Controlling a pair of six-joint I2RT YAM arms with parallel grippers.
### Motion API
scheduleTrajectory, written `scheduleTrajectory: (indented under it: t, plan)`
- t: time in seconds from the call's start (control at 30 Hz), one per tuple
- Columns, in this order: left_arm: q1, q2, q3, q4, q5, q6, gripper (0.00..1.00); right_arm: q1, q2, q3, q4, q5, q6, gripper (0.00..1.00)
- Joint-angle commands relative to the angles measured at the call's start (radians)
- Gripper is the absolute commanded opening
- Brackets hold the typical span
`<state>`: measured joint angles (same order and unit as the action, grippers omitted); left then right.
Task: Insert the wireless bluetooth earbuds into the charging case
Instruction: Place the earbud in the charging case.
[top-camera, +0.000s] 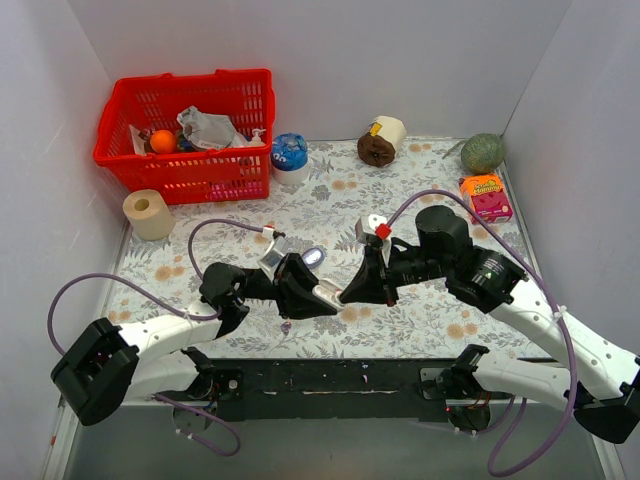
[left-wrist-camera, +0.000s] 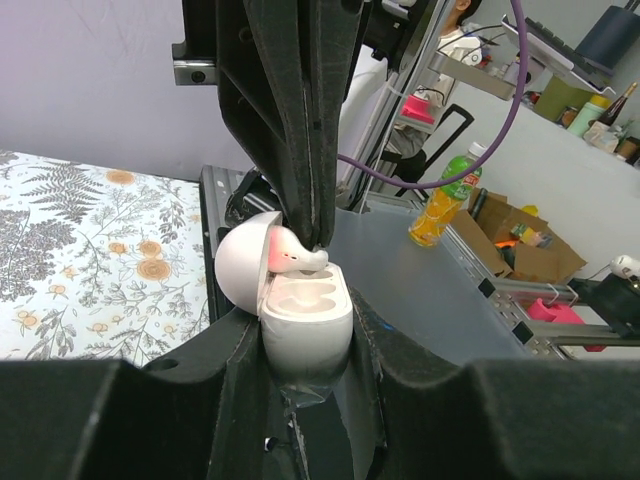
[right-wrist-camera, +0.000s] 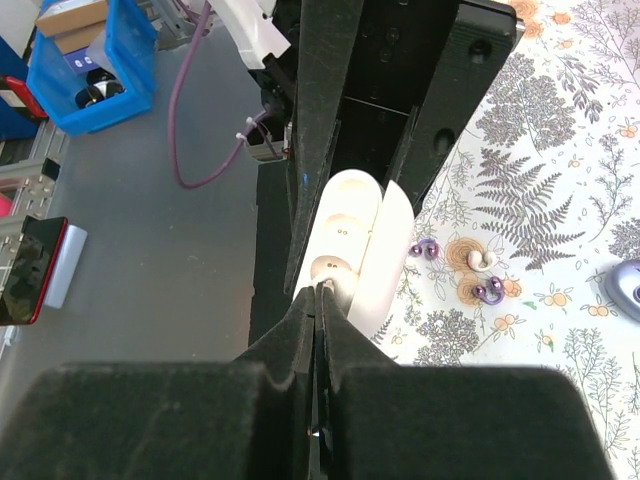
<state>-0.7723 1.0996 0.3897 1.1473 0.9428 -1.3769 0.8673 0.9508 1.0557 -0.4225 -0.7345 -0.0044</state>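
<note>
Within left claw (left-wrist-camera: 305, 340): open charging case (left-wrist-camera: 300, 310); right claw (left-wrist-camera: 311, 232) pinches earbud (left-wrist-camera: 293, 256) at opening.

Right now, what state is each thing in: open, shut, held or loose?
charging case: lid open, gripped by the left claw.
earbud: pinched by the right claw at the case's mouth, not yet seated.
other earbud: lying loose on the table.
left claw: shut on the case.
right claw: shut on the earbud.

Bright, even overhead lighting; soft shadows on the counter (top-camera: 400, 330). Glare on the silver disc (top-camera: 313, 257), mild sheen on the charging case (left-wrist-camera: 305, 325). Wrist views: black foreground blurred.
</note>
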Motion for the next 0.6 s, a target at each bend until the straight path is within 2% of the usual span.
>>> scheduleTrajectory:
  t: [0.0, 0.17, 0.4, 0.53, 0.57]
  plan:
    - [-0.005, 0.025, 0.008, 0.180, -0.029, -0.057, 0.00, 0.004, 0.022, 0.032, -0.038, 0.037, -0.022, 0.01]
    - [-0.005, 0.029, 0.012, 0.160, -0.050, -0.030, 0.00, 0.002, 0.026, 0.061, -0.045, 0.058, -0.016, 0.02]
    - [-0.004, -0.003, 0.006, 0.065, -0.091, 0.038, 0.00, 0.002, 0.031, 0.161, -0.099, 0.109, -0.016, 0.30]
    - [-0.005, -0.021, 0.001, 0.013, -0.125, 0.064, 0.00, 0.002, 0.031, 0.205, -0.134, 0.176, -0.005, 0.34]
    - [-0.005, -0.027, 0.000, 0.003, -0.134, 0.070, 0.00, 0.002, 0.028, 0.210, -0.139, 0.237, -0.002, 0.34]
